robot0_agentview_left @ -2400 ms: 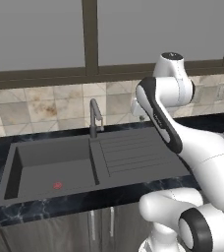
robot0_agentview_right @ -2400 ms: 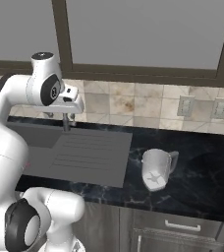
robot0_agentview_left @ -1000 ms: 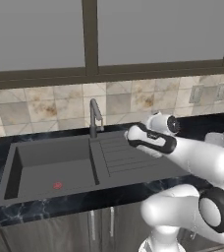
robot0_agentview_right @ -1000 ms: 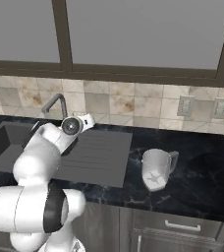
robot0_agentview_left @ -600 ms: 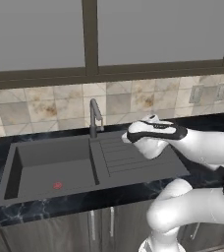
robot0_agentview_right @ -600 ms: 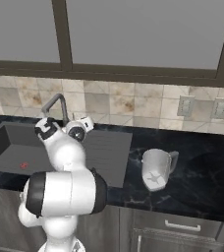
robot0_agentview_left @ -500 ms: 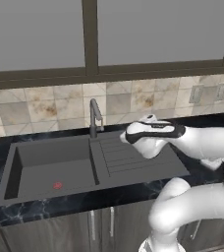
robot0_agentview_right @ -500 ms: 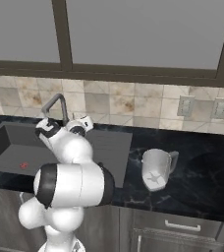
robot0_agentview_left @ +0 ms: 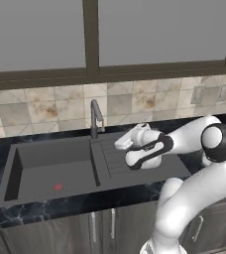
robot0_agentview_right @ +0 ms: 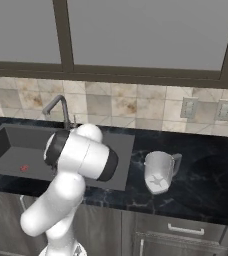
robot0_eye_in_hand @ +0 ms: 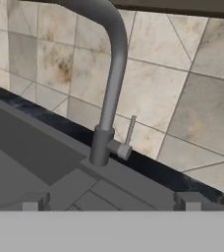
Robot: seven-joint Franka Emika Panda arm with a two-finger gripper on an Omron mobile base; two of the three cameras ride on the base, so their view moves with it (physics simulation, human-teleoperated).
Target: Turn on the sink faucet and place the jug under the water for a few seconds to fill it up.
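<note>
**Kid:** Where is your claw right now?

**Me:** My claw [robot0_agentview_left: 119, 145] is low over the ribbed part of the sink [robot0_agentview_left: 45, 168]. It points at the sink faucet [robot0_eye_in_hand: 109, 83]. My two finger tips [robot0_eye_in_hand: 33, 201] stand far apart, and there is nothing between them.

**Kid:** Are you touching the tap?

**Me:** No. It is close in front of me, but there is a gap. Its little side lever [robot0_eye_in_hand: 128, 135] sticks up, thin and straight, on the side near me.

**Kid:** Is water coming out?

**Me:** I see no blue stream under the spout. The basin has just its small red mark [robot0_agentview_left: 58, 187].

**Kid:** And where is the jug?

**Me:** The jug [robot0_agentview_right: 159, 171] stands upright on the dark counter [robot0_agentview_right: 211, 175], off to the right of the sink. Its side, with a cross mark, faces the camera. It is well apart from my claw.
</note>
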